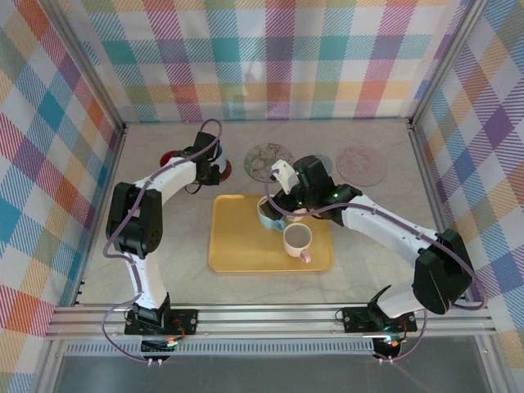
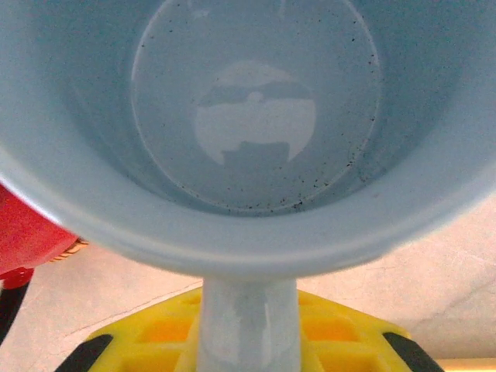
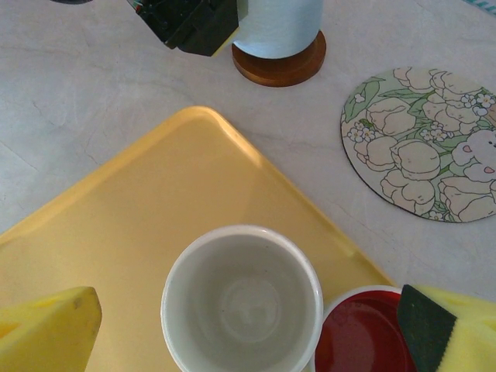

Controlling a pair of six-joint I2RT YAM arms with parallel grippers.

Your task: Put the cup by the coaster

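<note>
Pale blue ceramic cup (image 3: 277, 27) upright on round brown wooden coaster (image 3: 280, 66), 11 o'clock of yellow plastic tray (image 1: 237, 254), handle clenched in left gripper (image 1: 211, 166) jaws. Right gripper (image 1: 274, 211) jaws released, spread wide, above white ceramic cup (image 3: 242, 302) on tray. Round floral coaster (image 1: 268, 155) on table, 12 o'clock of tray.

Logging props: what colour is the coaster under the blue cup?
Round wooden coaster: reddish brown; best in right wrist view.

We see a pale blue cup (image 3: 277, 27) standing upright on a round brown wooden coaster (image 3: 280, 68), just beyond the far left corner of the yellow tray (image 3: 155, 232). Its inside is empty and finely speckled.
</note>
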